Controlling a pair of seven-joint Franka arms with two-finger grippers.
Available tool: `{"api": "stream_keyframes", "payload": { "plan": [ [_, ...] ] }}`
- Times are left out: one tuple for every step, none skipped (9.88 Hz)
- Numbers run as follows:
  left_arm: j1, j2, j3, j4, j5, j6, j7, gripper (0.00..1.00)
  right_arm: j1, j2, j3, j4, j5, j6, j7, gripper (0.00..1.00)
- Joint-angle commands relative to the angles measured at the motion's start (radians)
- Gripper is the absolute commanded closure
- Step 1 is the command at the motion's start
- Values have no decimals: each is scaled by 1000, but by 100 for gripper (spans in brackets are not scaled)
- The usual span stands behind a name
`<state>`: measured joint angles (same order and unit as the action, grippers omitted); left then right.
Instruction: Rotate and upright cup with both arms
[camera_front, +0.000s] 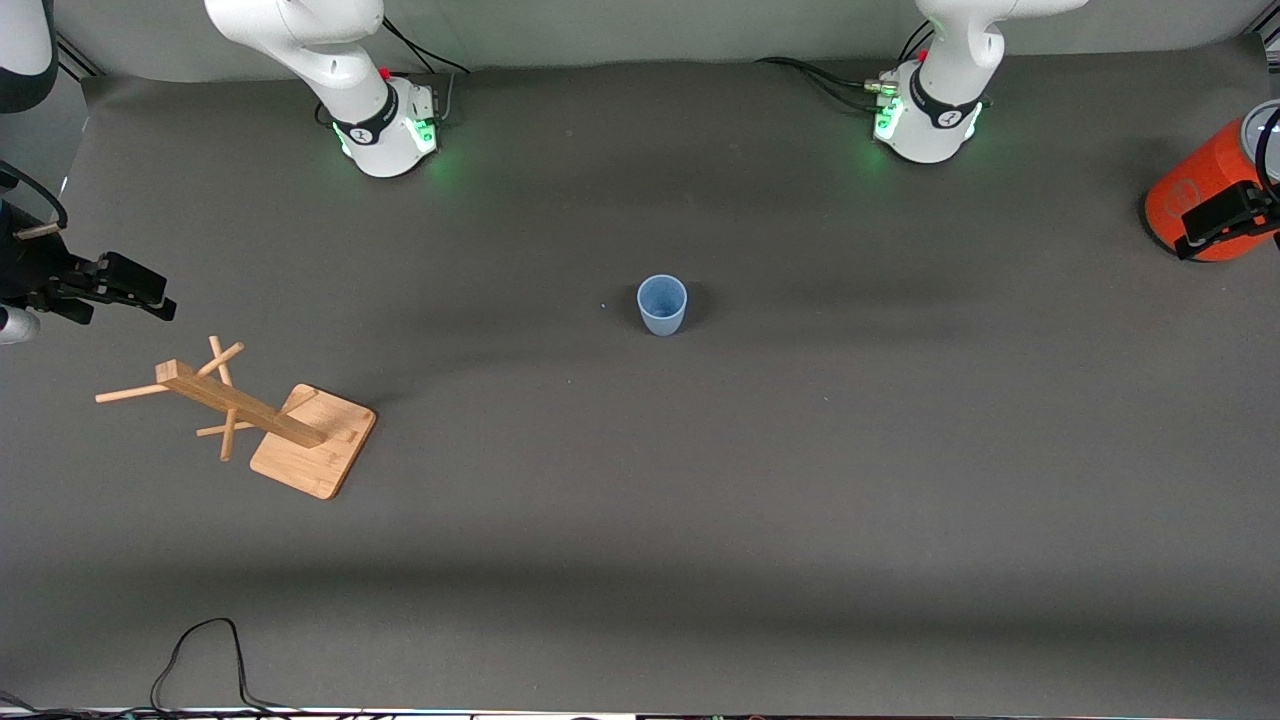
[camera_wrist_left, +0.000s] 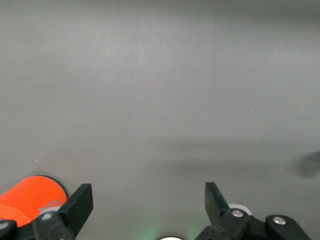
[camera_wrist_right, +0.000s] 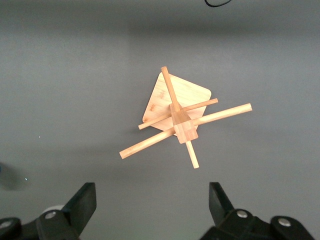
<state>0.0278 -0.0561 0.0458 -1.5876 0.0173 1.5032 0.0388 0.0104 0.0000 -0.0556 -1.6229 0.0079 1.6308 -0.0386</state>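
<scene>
The small light-blue cup (camera_front: 662, 304) stands upright, mouth up, in the middle of the table, with nothing touching it. It shows in neither wrist view. My left gripper (camera_front: 1200, 235) is open and empty, up in the air over the orange cylinder at the left arm's end of the table; its jaws stand wide apart in the left wrist view (camera_wrist_left: 148, 197). My right gripper (camera_front: 140, 290) is open and empty at the right arm's end of the table, over the cloth beside the wooden rack; it also shows in the right wrist view (camera_wrist_right: 152, 197). Both are well apart from the cup.
A wooden rack (camera_front: 312, 452) with several pegs on a square base stands toward the right arm's end; it also shows in the right wrist view (camera_wrist_right: 177, 112). A large orange cylinder (camera_front: 1195, 195) with a grey top sits at the left arm's end, also in the left wrist view (camera_wrist_left: 27, 200). A black cable (camera_front: 200, 650) lies at the near edge.
</scene>
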Motion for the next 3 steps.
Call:
{"api": "stream_keyframes", "payload": {
  "plan": [
    [-28, -15, 14, -8, -16, -4, 12, 0, 3, -2, 0, 5, -11, 7, 16, 0],
    [-32, -11, 8, -9, -16, -6, 9, 0, 3, 0, 0, 5, -11, 7, 16, 0],
    [-32, -7, 8, -8, -14, -4, 15, 0, 3, 5, 0, 5, -11, 7, 16, 0]
  ]
}}
